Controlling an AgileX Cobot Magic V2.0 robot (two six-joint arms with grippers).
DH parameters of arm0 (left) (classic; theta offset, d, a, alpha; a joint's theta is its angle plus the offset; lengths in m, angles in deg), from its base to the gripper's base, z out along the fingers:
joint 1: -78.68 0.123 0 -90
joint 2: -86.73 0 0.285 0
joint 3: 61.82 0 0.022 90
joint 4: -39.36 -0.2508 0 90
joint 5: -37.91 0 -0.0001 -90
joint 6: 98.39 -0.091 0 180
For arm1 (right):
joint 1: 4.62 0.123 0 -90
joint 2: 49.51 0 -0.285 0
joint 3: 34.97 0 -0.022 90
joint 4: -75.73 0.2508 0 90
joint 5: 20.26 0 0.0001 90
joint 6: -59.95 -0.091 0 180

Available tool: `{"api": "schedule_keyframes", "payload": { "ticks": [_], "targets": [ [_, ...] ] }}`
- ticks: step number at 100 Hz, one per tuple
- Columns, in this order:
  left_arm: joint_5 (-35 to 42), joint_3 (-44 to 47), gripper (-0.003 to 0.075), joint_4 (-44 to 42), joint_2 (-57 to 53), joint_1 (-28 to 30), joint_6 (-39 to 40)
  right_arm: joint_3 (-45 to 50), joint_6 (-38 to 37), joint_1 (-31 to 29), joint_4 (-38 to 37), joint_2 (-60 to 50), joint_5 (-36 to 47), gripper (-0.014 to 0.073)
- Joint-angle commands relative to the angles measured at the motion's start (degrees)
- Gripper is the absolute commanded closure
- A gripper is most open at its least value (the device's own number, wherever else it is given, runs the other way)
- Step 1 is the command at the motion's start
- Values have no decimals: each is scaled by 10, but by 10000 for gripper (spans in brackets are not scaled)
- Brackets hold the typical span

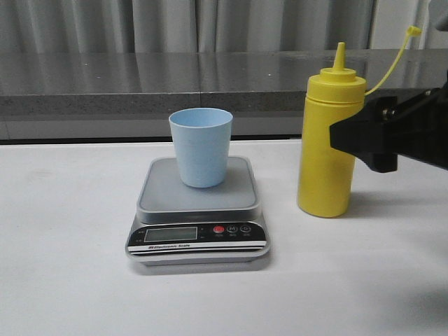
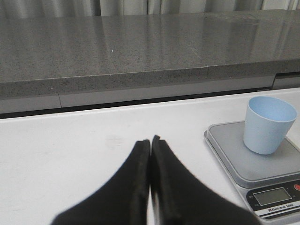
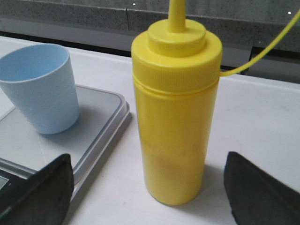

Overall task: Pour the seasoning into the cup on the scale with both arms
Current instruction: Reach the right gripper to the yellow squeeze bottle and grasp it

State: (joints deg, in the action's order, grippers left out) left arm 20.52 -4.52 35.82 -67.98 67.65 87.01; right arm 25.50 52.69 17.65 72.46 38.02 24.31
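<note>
The yellow seasoning bottle [image 1: 327, 147] stands upright on the white table, right of the scale, its cap strap sticking up to the right. The pale blue cup [image 1: 201, 147] stands upright on the scale's grey platform [image 1: 164, 192]. My right gripper [image 1: 364, 143] is open at the bottle's right side. In the right wrist view the bottle [image 3: 176, 117] stands ahead between the spread fingers of the right gripper [image 3: 146, 161], untouched, with the cup [image 3: 42, 89] beside it. My left gripper [image 2: 151, 140] is shut and empty over bare table left of the scale [image 2: 229, 150] and cup [image 2: 268, 124]. It is out of the front view.
A grey stone ledge [image 1: 140, 84] runs along the back of the table, with curtains behind it. The scale's black panel [image 1: 198, 236] with screen and red button faces the front.
</note>
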Motion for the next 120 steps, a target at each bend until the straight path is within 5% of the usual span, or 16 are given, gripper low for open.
{"api": "schedule_keyframes", "payload": {
  "ticks": [1,58,120],
  "targets": [
    [43,-15,740,-1,4,0,3,-15,-1,-2,2,10,83,-54],
    [43,-15,740,-1,4,0,3,-17,16,-2,40,169,282,-54],
    [43,-15,740,-1,4,0,3,-105,16,-2,40,248,293,-54]
  ]
}}
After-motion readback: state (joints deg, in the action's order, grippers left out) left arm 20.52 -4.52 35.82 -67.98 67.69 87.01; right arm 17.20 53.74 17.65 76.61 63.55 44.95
